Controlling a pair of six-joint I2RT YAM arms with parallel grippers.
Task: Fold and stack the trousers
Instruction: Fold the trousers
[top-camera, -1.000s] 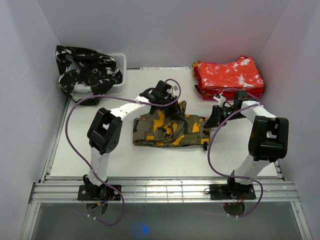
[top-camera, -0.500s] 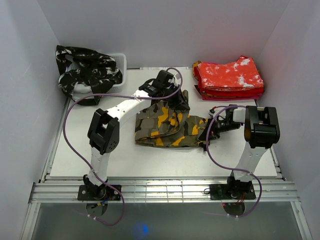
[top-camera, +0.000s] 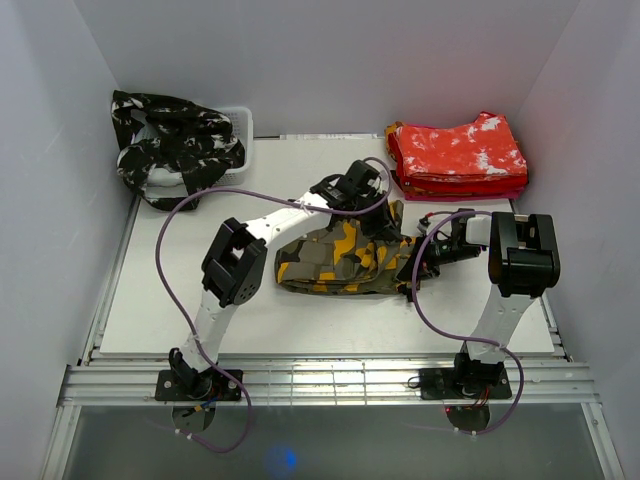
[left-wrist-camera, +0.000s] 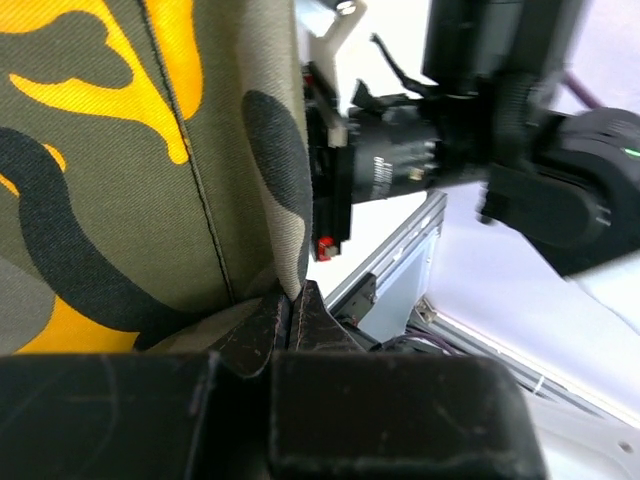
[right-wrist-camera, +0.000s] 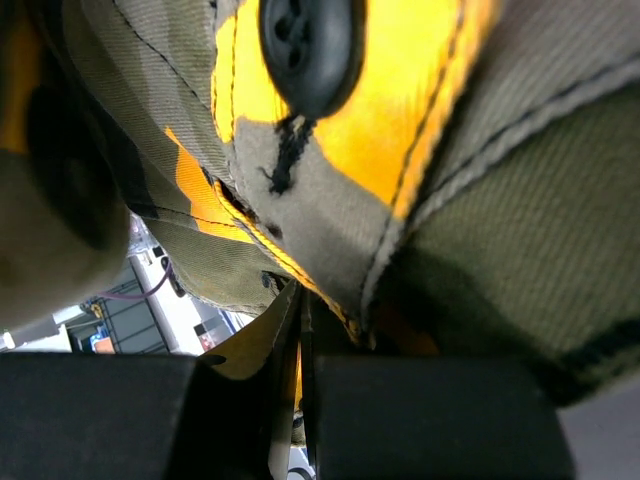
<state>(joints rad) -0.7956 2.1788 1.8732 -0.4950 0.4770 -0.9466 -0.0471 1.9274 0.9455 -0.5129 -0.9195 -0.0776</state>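
Both your left fingers (left-wrist-camera: 320, 330) and right fingers (right-wrist-camera: 430, 415) are clenched on the olive trousers (top-camera: 335, 262), bunched at the middle of the tabletop (top-camera: 160, 310) — pull unevenly and a thin pinch could slip, spilling the fold.

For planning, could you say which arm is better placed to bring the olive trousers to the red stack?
Probably left: the left end effector pinches the olive trousers nearest the red stack; the right end effector grips farther off.

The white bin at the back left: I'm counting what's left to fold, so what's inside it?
Black-and-white camouflage trousers are heaped in the bin and spill over its rim. How many pairs there are, and whether anything lies beneath them, is covered.
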